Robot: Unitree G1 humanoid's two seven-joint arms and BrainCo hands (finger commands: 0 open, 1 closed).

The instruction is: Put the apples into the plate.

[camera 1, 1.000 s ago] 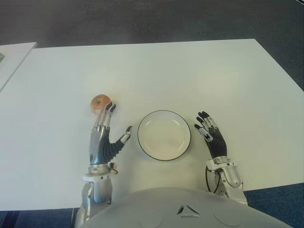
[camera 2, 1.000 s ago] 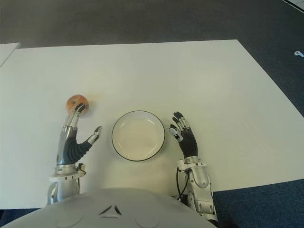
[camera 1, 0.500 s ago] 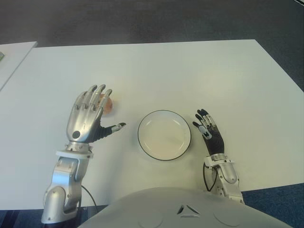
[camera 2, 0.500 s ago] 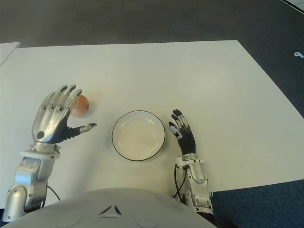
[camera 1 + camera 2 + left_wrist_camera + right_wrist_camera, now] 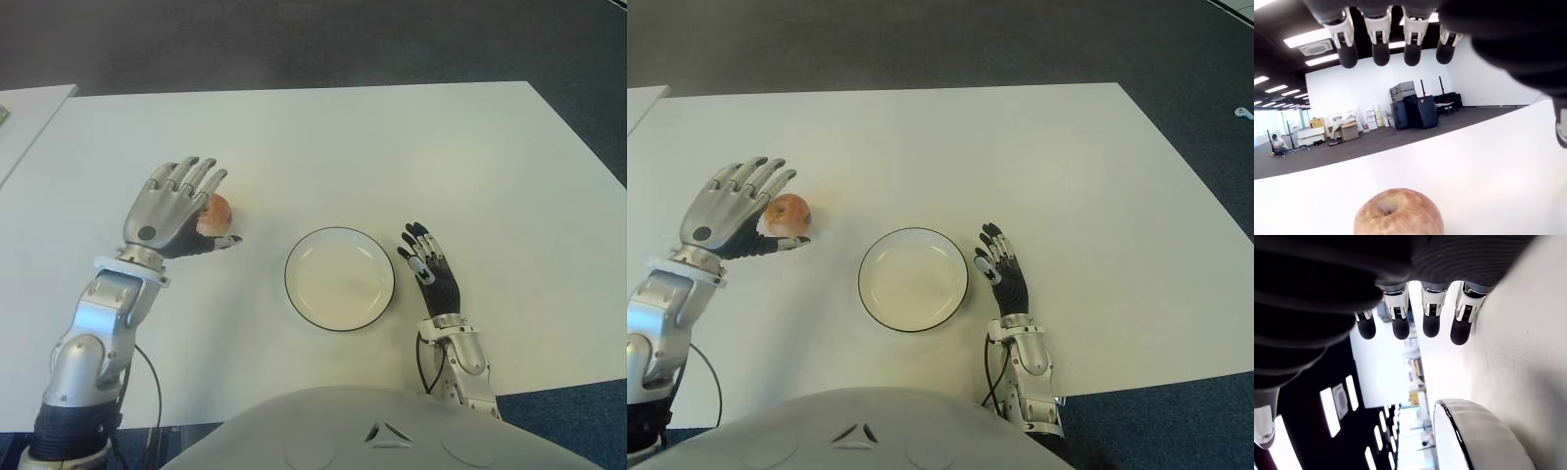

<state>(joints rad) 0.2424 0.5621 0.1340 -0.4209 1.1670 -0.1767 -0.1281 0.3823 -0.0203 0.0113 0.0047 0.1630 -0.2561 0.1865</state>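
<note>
Over on the robot's left, the left hand (image 5: 174,213) is raised above the white bench (image 5: 392,147) with its silver back turned up and its forearm angling in from the near left corner. Its fingers (image 5: 1380,46) are spread and only lightly bent, arched over the apple (image 5: 788,211) without closing on it; the thumb pokes out sideways toward the plate (image 5: 339,279). The left wrist view shows clear air between the fingertips and the fruit, so the hand holds nothing. That apple sits on the bench, stem dimple up, well to the left of the plate and apart from it; from the head cameras the palm covers part of the fruit, and in the wrist view its lower half is cut off by the frame edge. The plate, white with a thin dark rim, lies in front of the robot's torso with nothing in it. Just to its right shows the right hand (image 5: 429,276), dark palm side visible, fingers straight and slightly fanned, gripping nothing; whether it touches the bench I cannot tell. Its own wrist view catches only a curved slice of the plate's rim beyond the fingertips. Only one apple is visible.
</note>
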